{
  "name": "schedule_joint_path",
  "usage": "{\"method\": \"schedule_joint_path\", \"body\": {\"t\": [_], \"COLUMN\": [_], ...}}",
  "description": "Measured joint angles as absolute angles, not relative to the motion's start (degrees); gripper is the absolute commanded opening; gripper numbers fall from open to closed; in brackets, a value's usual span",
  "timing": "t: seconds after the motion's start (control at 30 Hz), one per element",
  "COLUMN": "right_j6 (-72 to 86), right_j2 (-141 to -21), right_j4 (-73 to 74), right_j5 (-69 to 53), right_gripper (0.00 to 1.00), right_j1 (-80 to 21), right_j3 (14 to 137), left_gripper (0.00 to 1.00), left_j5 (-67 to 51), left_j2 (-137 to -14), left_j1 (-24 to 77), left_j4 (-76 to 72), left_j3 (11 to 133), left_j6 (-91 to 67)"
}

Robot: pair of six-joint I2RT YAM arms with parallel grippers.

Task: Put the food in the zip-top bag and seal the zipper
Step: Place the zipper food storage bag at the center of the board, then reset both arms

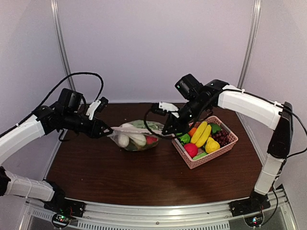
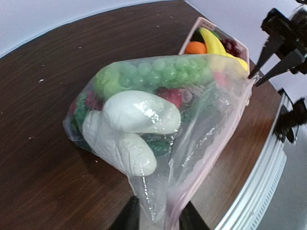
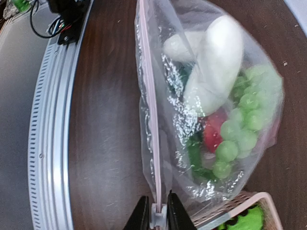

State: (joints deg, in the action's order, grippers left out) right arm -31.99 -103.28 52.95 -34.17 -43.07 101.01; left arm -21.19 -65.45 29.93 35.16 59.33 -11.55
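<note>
From above, the bag sits mid-table, belly down. Its zipper is stretched level between the left claw at its left end and the right claw at its right. The food bulges inside, with white pieces to the left. Just right of the bag stands a pink basket holding bananas and other toy fruit, and the right arm reaches in over its far-left corner. From the left wrist, that claw's fingers stand a little apart with the bag's corner lying between them. The white pieces, green grapes and something red press against the film. The basket and the right claw show beyond the bag. From the right wrist, the claw is pinched on the zipper's end at its small white tab, and the strip runs away as one thin pink line. The basket's rim is beside the claw, and a metal rail lines the table's near edge.
</note>
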Motion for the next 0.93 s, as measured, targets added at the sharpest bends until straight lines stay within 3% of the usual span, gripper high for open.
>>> {"method": "schedule_joint_path", "body": {"t": [0.07,0.17,0.27,0.3,0.33,0.53,0.7,0.93], "right_j6": [-34.26,-36.47,-38.81,-38.98,-39.33,-31.33,-19.73,-7.22], "right_j2": [-101.69,-100.57,-97.12,-95.72,-93.43,-83.79,-80.58,-73.25], "right_j4": [55.4,60.31,64.34,64.79,64.9,57.49,44.91,26.79], "right_j5": [-34.76,-36.36,-37.76,-38.19,-39.0,-39.79,-34.74,-14.17], "right_gripper": [0.44,0.61,0.79,0.97,0.99,1.0,1.0,1.0], "right_j1": [-45.58,-47.79,-47.13,-46.52,-45.28,-32.32,-19.2,-10.63], "right_j3": [95.57,94.19,95.09,95.31,95.42,94.17,86.85,68.55], "left_gripper": [0.59,0.76,0.84,0.86,0.88,0.98,0.98,0.98], "left_j5": [-24.99,-27.86,-27.99,-27.79,-27.27,-12.1,5.08,19.09], "left_j2": [-63.7,-60.42,-55.86,-54.92,-54.13,-55.09,-59.61,-63.68], "left_j1": [29.93,29.93,29.93,29.93,29.93,29.93,29.93,29.93], "left_j4": [36.14,36.73,36.25,36.03,35.66,31.07,27.22,21.87], "left_j3": [57.54,57.08,58.02,58.57,59.4,61.82,61.25,60.16], "left_j6": [-12.69,-13.28,-12.86,-12.56,-12.1,-10.11,-7.68,-6.57]}}
